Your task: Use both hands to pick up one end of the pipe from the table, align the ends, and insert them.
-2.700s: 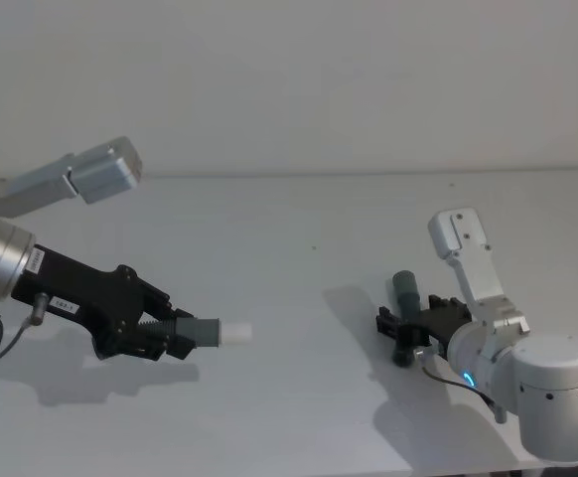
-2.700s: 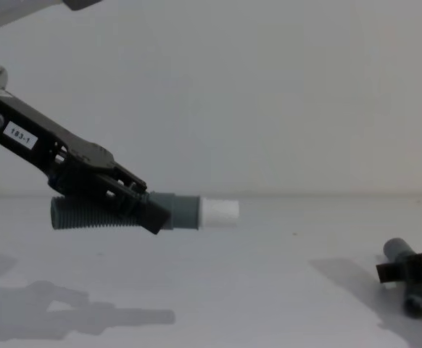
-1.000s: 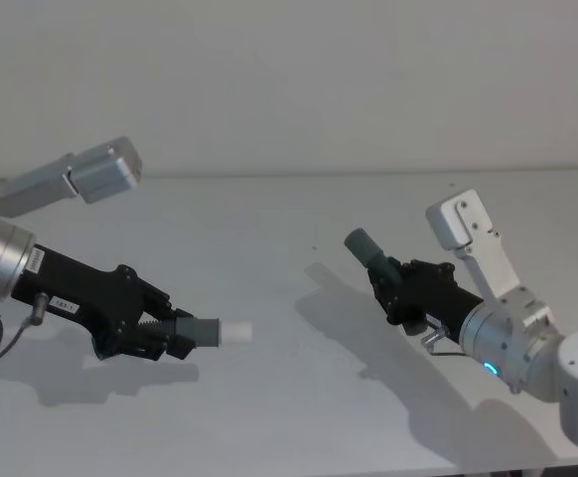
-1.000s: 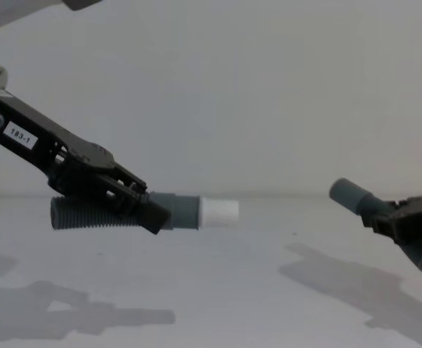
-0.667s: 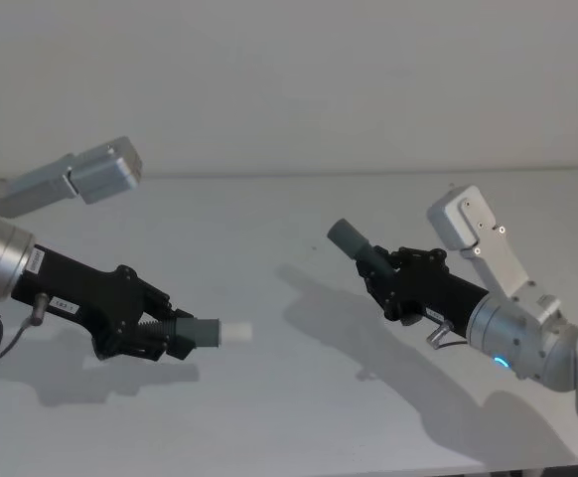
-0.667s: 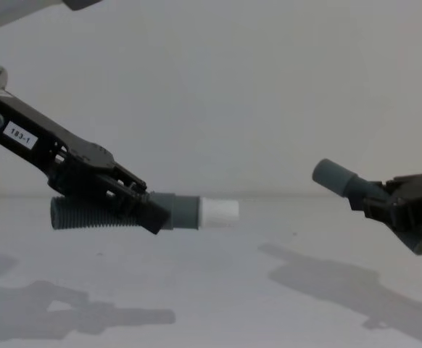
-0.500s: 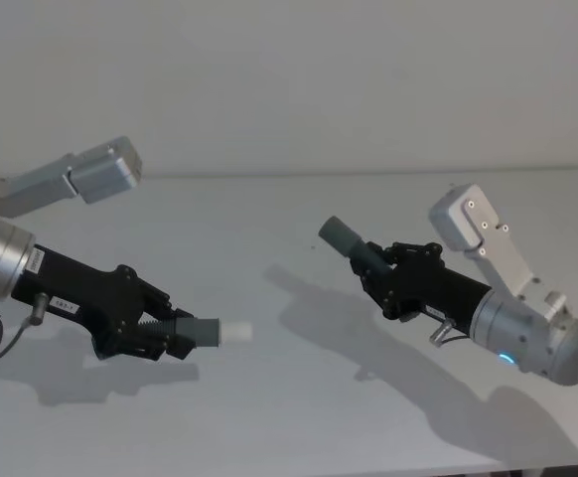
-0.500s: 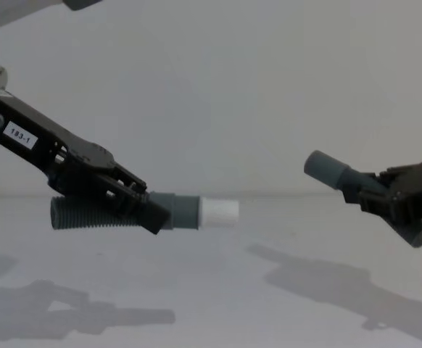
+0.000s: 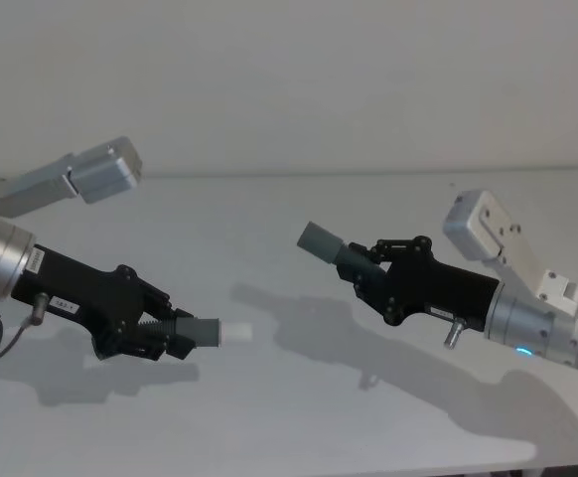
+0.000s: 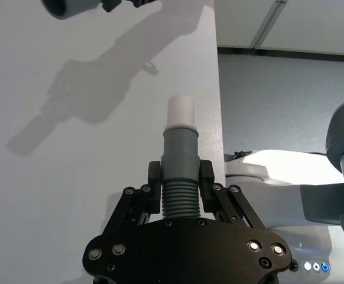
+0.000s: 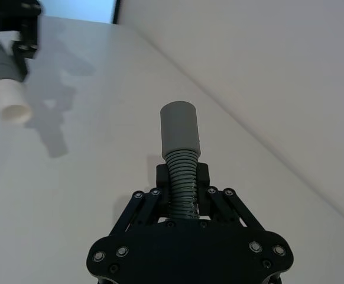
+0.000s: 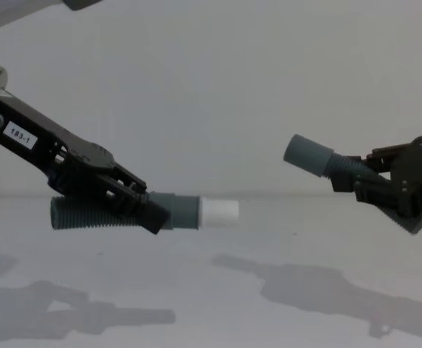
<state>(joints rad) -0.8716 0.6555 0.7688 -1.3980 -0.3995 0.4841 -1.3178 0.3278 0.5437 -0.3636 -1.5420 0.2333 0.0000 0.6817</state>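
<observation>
I've got my left gripper clenched on the white-tipped pipe and my right gripper clenched on the socket pipe; each grip hides its pipe's middle.

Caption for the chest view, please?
Left pincer holds the white-tipped hose, right pincer the socket hose, unjoined.

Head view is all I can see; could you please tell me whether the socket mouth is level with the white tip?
Observer: No. In the chest view the grey socket mouth sits higher than the white tip, with a clear gap between them.
Operator: Thank you. Is it held level?
Observer: No, the socket hose slopes down from its mouth toward the right gripper; the left gripper holds the tipped hose about level.
Operator: Where does the right gripper grip?
Observer: The right wrist view shows its fingers clamped on the ribs just behind the socket.
</observation>
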